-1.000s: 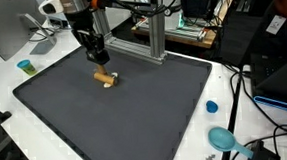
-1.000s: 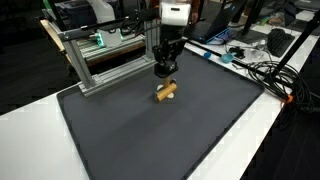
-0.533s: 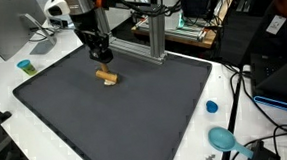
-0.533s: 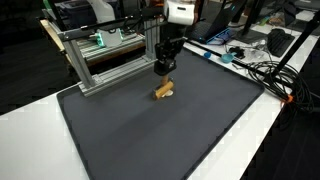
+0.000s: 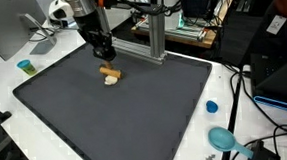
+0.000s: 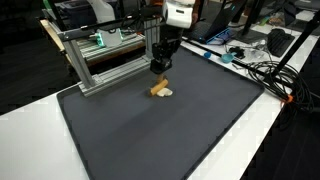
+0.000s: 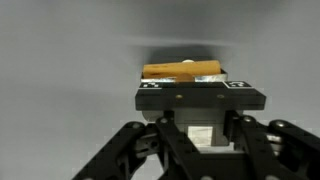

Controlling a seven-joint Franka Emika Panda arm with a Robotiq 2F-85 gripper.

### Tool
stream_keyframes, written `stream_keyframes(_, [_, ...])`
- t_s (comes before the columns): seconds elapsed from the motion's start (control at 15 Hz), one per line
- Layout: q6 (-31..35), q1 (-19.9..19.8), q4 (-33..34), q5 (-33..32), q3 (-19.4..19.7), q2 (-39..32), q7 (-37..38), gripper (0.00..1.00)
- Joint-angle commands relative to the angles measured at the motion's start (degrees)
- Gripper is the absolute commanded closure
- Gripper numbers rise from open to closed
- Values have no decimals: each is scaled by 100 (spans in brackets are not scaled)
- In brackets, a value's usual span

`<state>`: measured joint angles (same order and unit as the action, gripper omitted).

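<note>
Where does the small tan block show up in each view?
In an exterior view: tan block over the dark mat, upper left of centre, just below the gripper.
In an exterior view: tan block at upper centre, under the gripper.
Wrist view: top centre, beyond the gripper body.
Shared landmark: the gripper.

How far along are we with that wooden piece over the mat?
Done: the wooden piece is clamped in the gripper's jaws. In hand: the gripper is holding it over the dark mat. Left: probably setting it down; where is unclear.
</note>
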<state>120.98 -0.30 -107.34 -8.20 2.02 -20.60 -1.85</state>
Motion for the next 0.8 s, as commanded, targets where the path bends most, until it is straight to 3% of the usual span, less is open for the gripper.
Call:
stream_keyframes(0.0, [-6, -155, -197, 97, -1, 250, -294, 78])
stream_keyframes(0.13, [235, -315, -438, 144, -53, 689, -928, 78])
stream_keyframes(0.33, [72, -424, -546, 12, -71, 1228, -1976, 78])
stream_keyframes(0.73, [-28, -260, -488, 260, -279, 1516, -3636, 78])
